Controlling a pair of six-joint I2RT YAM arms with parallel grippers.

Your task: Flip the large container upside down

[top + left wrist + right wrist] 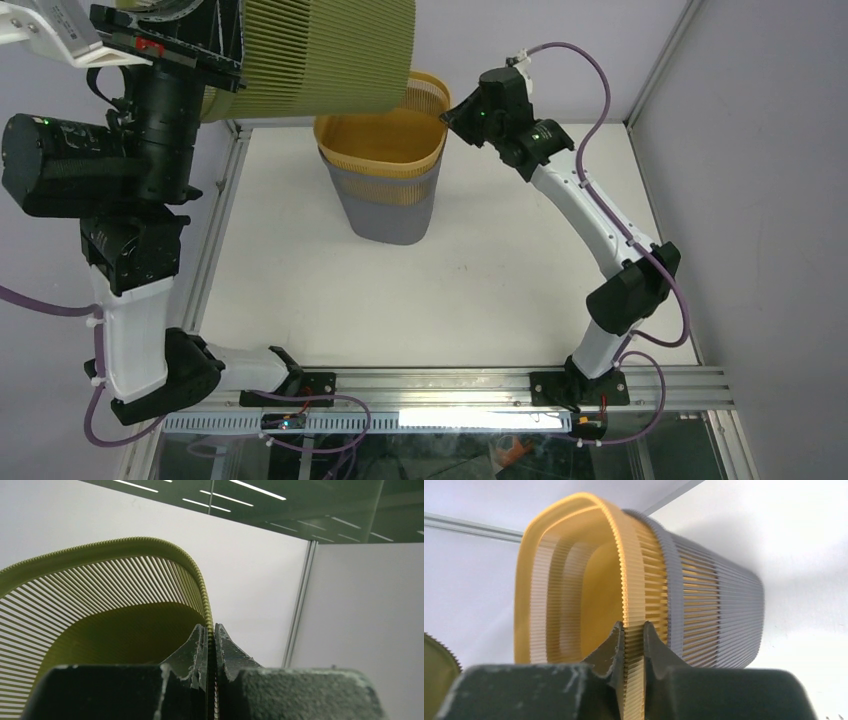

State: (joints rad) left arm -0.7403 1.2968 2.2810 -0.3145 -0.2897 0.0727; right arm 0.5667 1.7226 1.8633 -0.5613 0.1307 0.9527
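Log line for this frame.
left fingers: clamp green basket rim, aloft | right fingers: pinch orange basket rim | orange basket: nested in grey basket, upright on table

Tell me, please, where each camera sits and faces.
Top external: above, behind the bases, overlooking the table; both arms show.
Left wrist: behind left gripper, facing up at the wall; fingers pinch the green basket.
Right wrist: behind right gripper, facing the orange basket; fingers pinch its rim.
Top and right wrist share the orange basket.

White links, black joints, purple cables; right hand dark, scuffed.
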